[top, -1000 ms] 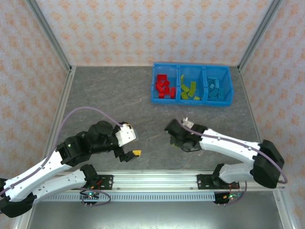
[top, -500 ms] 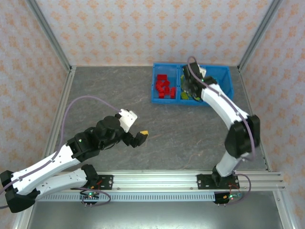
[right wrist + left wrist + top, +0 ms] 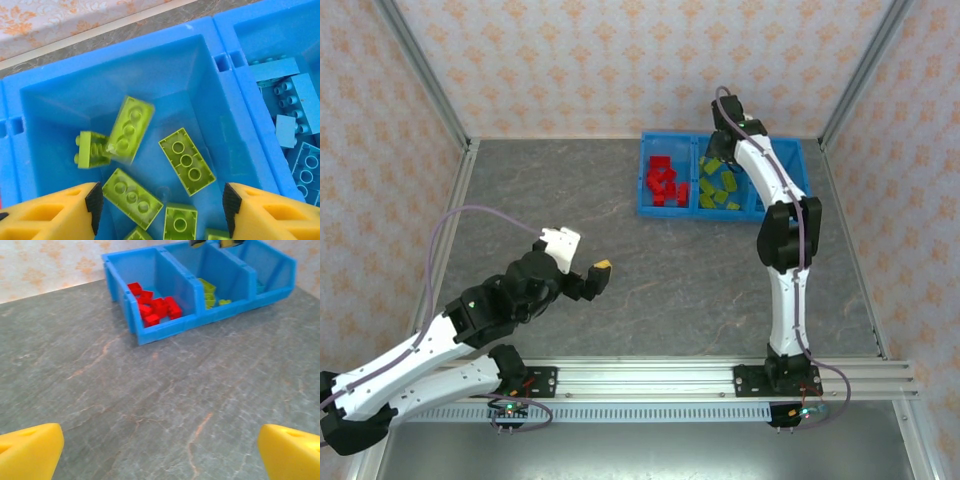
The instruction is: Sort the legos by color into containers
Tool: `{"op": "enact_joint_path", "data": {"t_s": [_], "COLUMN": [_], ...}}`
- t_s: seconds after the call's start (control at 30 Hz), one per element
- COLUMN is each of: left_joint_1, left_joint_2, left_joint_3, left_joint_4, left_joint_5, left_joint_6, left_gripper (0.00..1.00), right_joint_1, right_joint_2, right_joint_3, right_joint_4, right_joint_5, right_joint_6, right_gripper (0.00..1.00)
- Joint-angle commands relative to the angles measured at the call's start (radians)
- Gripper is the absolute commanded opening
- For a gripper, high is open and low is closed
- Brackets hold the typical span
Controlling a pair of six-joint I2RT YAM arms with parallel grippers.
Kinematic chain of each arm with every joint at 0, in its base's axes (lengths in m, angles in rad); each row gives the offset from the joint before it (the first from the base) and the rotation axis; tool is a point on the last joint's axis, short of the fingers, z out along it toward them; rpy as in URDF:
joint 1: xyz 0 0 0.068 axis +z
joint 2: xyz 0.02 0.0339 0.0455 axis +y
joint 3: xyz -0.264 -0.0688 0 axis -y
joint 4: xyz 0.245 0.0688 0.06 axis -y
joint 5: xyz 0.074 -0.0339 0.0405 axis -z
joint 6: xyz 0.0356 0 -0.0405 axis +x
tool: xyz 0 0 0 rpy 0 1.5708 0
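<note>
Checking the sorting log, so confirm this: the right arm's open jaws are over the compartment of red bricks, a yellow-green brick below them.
Wrong compartment. The right wrist view shows the open jaws over the middle compartment, which holds yellow-green bricks; a yellow-green brick is below them.

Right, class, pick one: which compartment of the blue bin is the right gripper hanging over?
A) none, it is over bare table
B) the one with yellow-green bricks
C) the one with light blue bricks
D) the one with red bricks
B: in the right wrist view the right gripper hangs, jaws apart, over the middle compartment holding yellow-green bricks.
</note>
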Motion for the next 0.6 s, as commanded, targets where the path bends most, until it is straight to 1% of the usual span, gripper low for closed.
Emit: {"op": "enact_joint_path", "data": {"t_s": [0.0,0.03,0.13,0.17,0.23,0.3,0.37,0.43,0.53,0.57], "left_joint_1": [-0.005,-0.001,0.023,0.041,0.086,0.140,0.204,0.267,0.368,0.402], "left_joint_2": [0.012,0.014,0.016,0.016,0.014,0.013,0.020,0.032,0.052,0.059], "left_joint_3": [-0.056,-0.080,-0.148,-0.174,-0.217,-0.262,-0.303,-0.336,-0.371,-0.386], "left_joint_4": [0.071,0.107,0.200,0.236,0.302,0.376,0.455,0.509,0.561,0.590], "left_joint_5": [-0.164,-0.209,-0.339,-0.382,-0.431,-0.437,-0.433,-0.427,-0.395,-0.375], "left_joint_6": [0.047,0.070,0.141,0.164,0.199,0.254,0.300,0.317,0.314,0.314], "left_gripper": [1.00,1.00,1.00,1.00,1.00,1.00,1.00,1.00,1.00,1.00], "right_joint_1": [0.004,0.005,0.005,0.005,0.006,0.005,0.005,0.005,0.005,0.004], "right_joint_2": [-0.210,-0.291,-0.548,-0.642,-0.806,-0.948,-1.078,-1.170,-1.257,-1.262], "right_joint_3": [-0.151,-0.248,-0.557,-0.669,-0.862,-1.038,-1.219,-1.383,-1.618,-1.685], "right_joint_4": [-0.019,0.018,0.165,0.229,0.323,0.424,0.549,0.696,0.947,1.039], "right_joint_5": [-0.033,-0.038,-0.050,-0.036,0.008,0.058,0.115,0.196,0.318,0.340], "right_joint_6": [-0.024,-0.026,-0.050,-0.060,-0.078,-0.101,-0.140,-0.160,-0.179,-0.190], "right_gripper": [0.66,0.68,0.75,0.78,0.82,0.85,0.86,0.88,1.00,0.99]}}
